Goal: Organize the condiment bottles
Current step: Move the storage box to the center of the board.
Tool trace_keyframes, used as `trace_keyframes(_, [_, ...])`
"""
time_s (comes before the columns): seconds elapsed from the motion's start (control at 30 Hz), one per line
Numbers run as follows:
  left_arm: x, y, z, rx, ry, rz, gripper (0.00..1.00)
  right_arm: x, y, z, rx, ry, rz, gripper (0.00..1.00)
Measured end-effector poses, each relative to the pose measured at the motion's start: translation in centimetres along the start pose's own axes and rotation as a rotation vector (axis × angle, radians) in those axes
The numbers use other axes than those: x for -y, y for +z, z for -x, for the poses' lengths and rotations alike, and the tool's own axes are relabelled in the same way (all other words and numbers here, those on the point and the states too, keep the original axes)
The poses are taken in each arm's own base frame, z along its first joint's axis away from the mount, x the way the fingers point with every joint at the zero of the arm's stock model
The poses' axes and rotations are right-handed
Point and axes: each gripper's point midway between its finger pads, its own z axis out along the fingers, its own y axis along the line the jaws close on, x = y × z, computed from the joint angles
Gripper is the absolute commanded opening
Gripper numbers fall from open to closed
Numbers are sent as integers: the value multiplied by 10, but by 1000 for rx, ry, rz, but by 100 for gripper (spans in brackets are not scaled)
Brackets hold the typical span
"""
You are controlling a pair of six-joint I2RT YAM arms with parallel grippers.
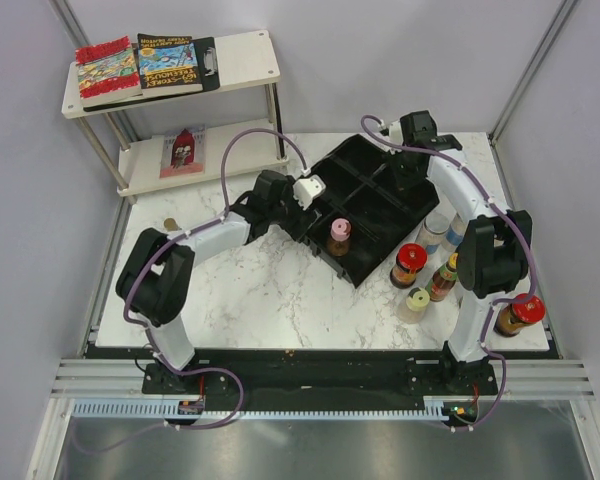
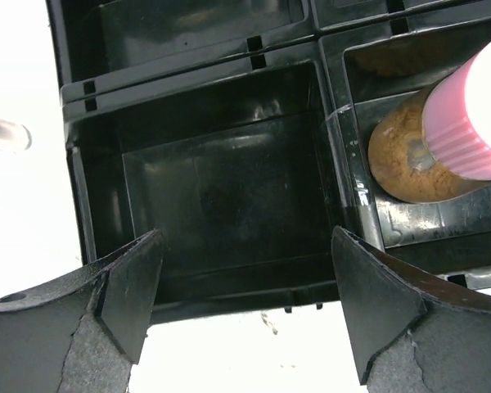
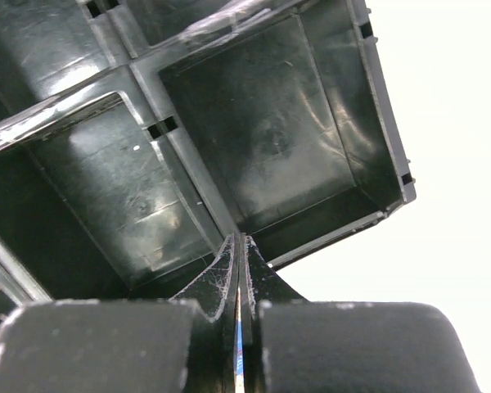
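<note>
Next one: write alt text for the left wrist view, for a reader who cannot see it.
The left arm's fingers stand wide open over an empty compartment of the black tray. In the next compartment, at the picture's right, sits a pink-capped bottle with brownish contents.

The counter looks like polished white marble, smooth, with grey veins. The tray is hard black plastic, glossy, with fine scuffs and dust on its inner walls. The pink-capped bottle has a ribbed pink plastic cap over a clear, shiny body. The left fingers are matt black with rough pad faces. The right fingers show the same dull black. At the counter's far left corner, the shelf is smooth cream board on bright metal legs, and it carries books with printed paper covers.
</note>
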Motion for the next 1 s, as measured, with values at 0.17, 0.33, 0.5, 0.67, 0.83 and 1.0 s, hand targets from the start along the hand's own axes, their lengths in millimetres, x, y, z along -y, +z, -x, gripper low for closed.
trace_keyframes(0.17, [10, -11, -11, -14, -18, -19, 89, -3, 2, -1, -1, -4, 3, 0])
trace_keyframes(0.33, [19, -22, -21, -29, -31, -31, 89, -13, 2, 1, 4, -22, 14, 0])
trace_keyframes(0.5, [26, -37, -27, -44, -42, -41, 89, -37, 7, 5, 6, -67, 36, 0])
trace_keyframes(0.67, [33, -51, -30, -48, -56, -54, 89, -62, 21, -2, -30, -113, 64, 0])
trace_keyframes(0.83, [42, -66, -30, -35, -63, -72, 89, -77, 30, -6, -48, -143, 75, 0])
trace_keyframes(1.0, [53, -72, -47, -62, -67, -95, 89, -82, 31, -4, -44, -156, 67, 0])
